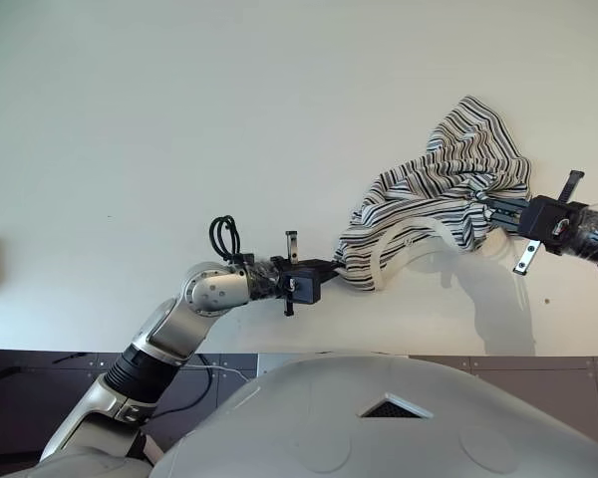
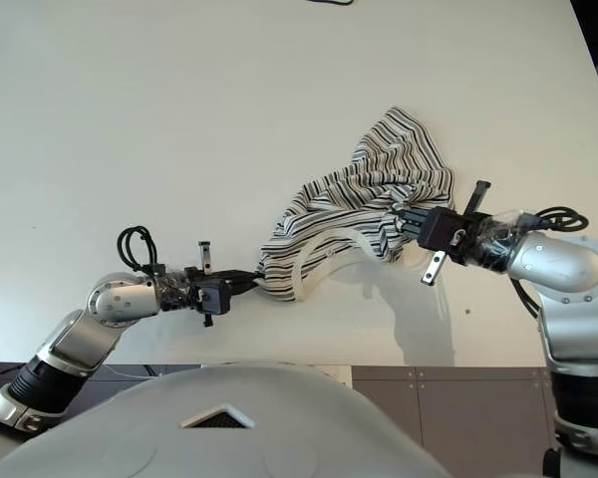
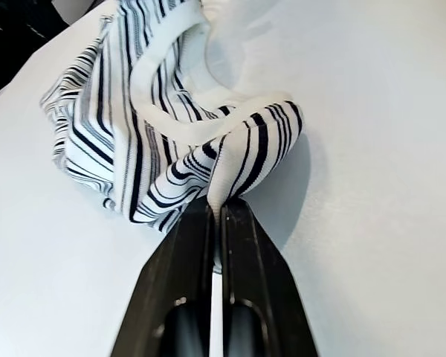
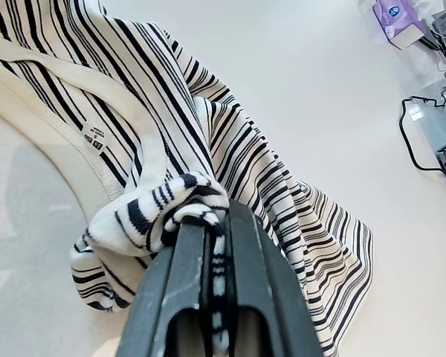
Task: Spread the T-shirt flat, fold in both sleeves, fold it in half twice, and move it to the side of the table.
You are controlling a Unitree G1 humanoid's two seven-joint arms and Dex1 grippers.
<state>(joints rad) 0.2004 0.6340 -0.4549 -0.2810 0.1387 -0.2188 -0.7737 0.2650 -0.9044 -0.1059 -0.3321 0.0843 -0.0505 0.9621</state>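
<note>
A black-and-white striped T-shirt (image 1: 441,184) with a cream neck band hangs bunched between my two grippers, lifted off the white table (image 1: 179,119) at both held ends while its far part rests on the surface. My left gripper (image 1: 335,266) is shut on the shirt's near-left edge; in the left wrist view its fingers (image 3: 186,275) pinch a fold of striped fabric (image 3: 230,160). My right gripper (image 2: 404,219) is shut on a bunched part at the shirt's right side; the right wrist view shows striped cloth (image 4: 171,204) clamped between the fingers (image 4: 249,282).
The white table spreads wide to the left and far side of the shirt. Its near edge (image 1: 100,349) runs just behind my left forearm. A black cable (image 4: 416,134) and a small purple packet (image 4: 398,18) lie farther off on the table.
</note>
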